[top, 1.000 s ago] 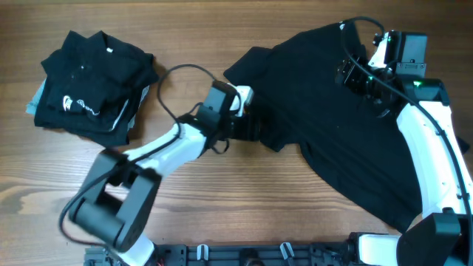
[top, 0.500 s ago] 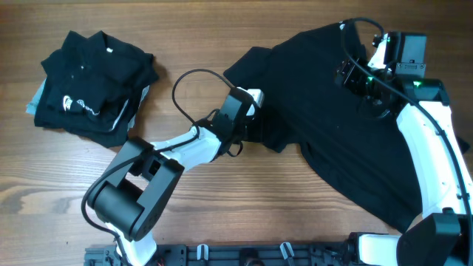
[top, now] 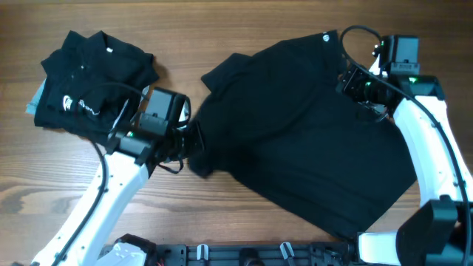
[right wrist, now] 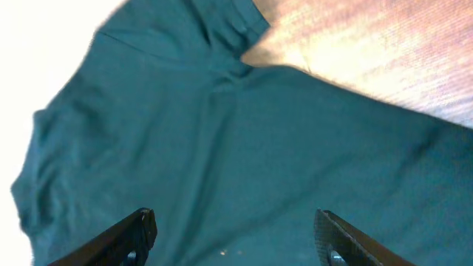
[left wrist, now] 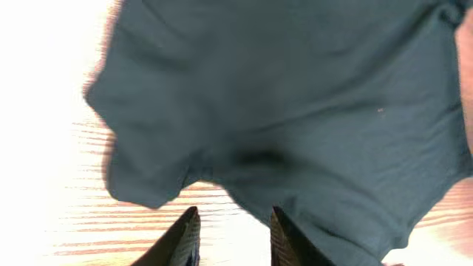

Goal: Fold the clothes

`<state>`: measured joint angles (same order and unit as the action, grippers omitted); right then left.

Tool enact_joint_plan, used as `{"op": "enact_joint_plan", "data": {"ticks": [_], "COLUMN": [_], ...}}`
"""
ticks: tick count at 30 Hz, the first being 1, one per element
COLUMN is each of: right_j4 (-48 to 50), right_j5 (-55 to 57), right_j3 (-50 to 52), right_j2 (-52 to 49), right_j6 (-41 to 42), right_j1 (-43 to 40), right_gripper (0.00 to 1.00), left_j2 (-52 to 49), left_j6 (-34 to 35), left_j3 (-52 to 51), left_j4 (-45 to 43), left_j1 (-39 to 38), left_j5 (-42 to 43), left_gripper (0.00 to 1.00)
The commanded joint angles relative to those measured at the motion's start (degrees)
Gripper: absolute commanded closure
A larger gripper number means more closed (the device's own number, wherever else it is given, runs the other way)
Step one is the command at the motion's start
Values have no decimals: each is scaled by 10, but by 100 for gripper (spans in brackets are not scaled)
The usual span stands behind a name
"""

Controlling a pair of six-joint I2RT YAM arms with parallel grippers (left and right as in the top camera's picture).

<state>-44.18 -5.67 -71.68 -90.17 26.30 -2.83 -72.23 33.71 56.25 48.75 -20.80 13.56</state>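
Note:
A black shirt lies spread on the wooden table, its small white neck label at the far edge. My left gripper is at the shirt's left sleeve edge. In the left wrist view the fingers are slightly apart with bare table between them, and the shirt lies just ahead, brushing the right finger. My right gripper hovers over the shirt's upper right. In the right wrist view it is wide open above the fabric.
A stack of folded black shirts with a white logo sits at the far left, a light fabric edge showing under it. Bare wood lies between the stack and the spread shirt. Black cables loop off both arms.
My left arm swung left toward the near-left, and the shirt slid left with it and spread flatter. The right gripper stayed over the shirt's upper right.

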Motion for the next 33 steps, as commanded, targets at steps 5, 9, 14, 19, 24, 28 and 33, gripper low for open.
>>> {"op": "enact_joint_plan", "data": {"ticks": [5, 9, 14, 19, 24, 28, 33], "right_j4": [-51, -71, -71, -54, 4, 51, 120], "right_j5": [52, 16, -43, -42, 5, 49, 106], "right_j3": [-2, 5, 31, 77, 147, 170, 170], "right_j2": [-29, -46, -52, -53, -73, -108, -147], "right_j6": [39, 38, 19, 18, 66, 119, 179], "right_j1": [-20, -73, -116, -134, -182, -243, -287], "right_gripper": [23, 27, 26, 26, 26, 42, 80], "left_j2": [-62, -188, -308, -363, -373, -373, -364], "left_j6": [-53, -118, -125, -73, 62, 62, 59], "left_j3": [3, 3, 3, 3, -1, -1, 2], "left_j4": [-107, -194, -246, -212, -106, -77, -81], "left_j1": [0, 0, 1, 4, 52, 76, 75], "left_j5": [-54, -59, -114, -210, -228, -195, -137], "left_gripper": [61, 74, 84, 96, 96, 96, 96]}}
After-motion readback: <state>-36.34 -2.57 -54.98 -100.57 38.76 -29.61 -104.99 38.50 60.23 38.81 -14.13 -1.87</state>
